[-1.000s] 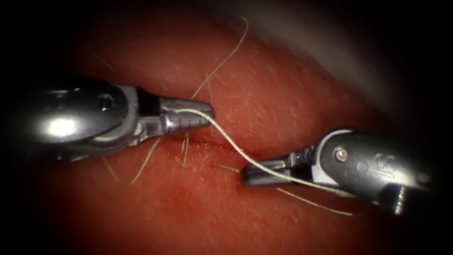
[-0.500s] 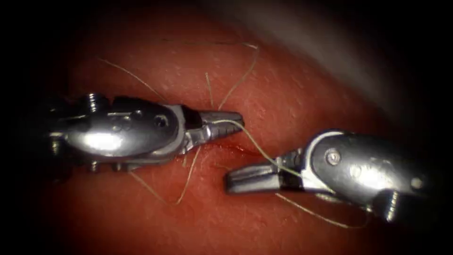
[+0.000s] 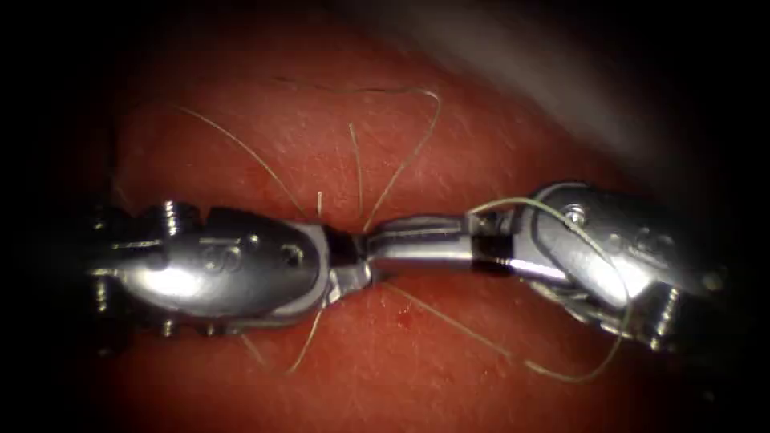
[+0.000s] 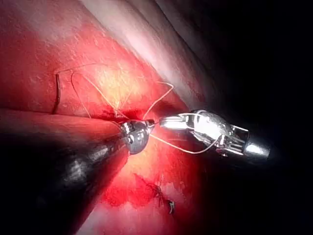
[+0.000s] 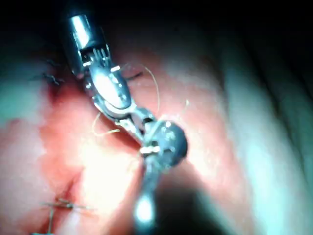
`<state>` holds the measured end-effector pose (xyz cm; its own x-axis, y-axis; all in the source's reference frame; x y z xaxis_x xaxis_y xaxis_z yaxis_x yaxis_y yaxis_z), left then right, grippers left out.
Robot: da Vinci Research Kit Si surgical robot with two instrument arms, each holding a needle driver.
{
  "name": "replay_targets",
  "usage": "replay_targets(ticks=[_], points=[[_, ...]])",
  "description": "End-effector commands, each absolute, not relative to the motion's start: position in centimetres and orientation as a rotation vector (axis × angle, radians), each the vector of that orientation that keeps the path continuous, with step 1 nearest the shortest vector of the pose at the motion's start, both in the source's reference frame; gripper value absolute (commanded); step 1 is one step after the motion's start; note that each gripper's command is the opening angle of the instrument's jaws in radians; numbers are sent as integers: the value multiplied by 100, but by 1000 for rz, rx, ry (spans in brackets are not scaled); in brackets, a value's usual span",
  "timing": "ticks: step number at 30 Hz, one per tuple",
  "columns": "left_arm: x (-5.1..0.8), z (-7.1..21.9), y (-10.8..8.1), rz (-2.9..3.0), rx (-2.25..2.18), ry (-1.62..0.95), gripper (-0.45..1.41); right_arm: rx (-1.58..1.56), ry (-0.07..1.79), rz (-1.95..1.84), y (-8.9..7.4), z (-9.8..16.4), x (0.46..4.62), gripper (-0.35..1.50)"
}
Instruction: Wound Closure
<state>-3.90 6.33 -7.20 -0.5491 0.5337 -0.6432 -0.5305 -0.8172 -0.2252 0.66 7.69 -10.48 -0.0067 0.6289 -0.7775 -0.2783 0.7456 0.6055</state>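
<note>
My left tool [image 3: 359,258] comes in from the left, its jaws shut on the pale thread [image 3: 417,148] at their tip. The right tool [image 3: 381,244] lies with shut jaws tip to tip against it, over the line of the cut. From the meeting point the thread runs as a loop [image 3: 597,252] over the right tool's wrist and back beneath it across the tissue [image 3: 497,144]. The left wrist view shows both tips meeting [image 4: 155,122], and a thin dark curved piece [image 4: 57,93], likely the needle, lying free on the tissue. What the right jaws hold, I cannot tell.
Loose thread tails [image 3: 357,160] stand up from the tissue behind the tips. Earlier knotted stitches sit along the cut [image 5: 58,205] [image 4: 164,196]. A pale rim of tissue [image 3: 561,88] rises at the back right.
The left tool has slid right and the right tool left and upward until their tips meet. The thread, earlier running in a slack curve from the left jaws over the right tool, now loops over the right tool's wrist.
</note>
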Motion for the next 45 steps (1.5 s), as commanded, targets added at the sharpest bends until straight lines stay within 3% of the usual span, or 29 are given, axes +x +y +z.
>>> replay_targets(ticks=[1, 7, 10, 20, 27, 45], points=[[-396, -721, 629, 2354, -971, 1, -35, 293, 1386, 743, 775, -1041, 65, 2], [-410, -742, 617, 2393, -958, 2, -35, 206, 1327, 813, 782, -1034, 55, 62], [-415, -746, 613, 2402, -970, -7, -35, 173, 1289, 835, 783, -1033, 53, 76], [-410, -765, 612, 2414, -979, -17, -35, 150, 1183, 779, 778, -1021, 57, 78], [-403, -787, 622, 2472, -981, -32, -35, 171, 1110, 676, 762, -1011, 83, 73], [-383, -793, 691, 2514, -985, -50, -35, 296, 1152, 495, 724, -1011, 127, 52]])
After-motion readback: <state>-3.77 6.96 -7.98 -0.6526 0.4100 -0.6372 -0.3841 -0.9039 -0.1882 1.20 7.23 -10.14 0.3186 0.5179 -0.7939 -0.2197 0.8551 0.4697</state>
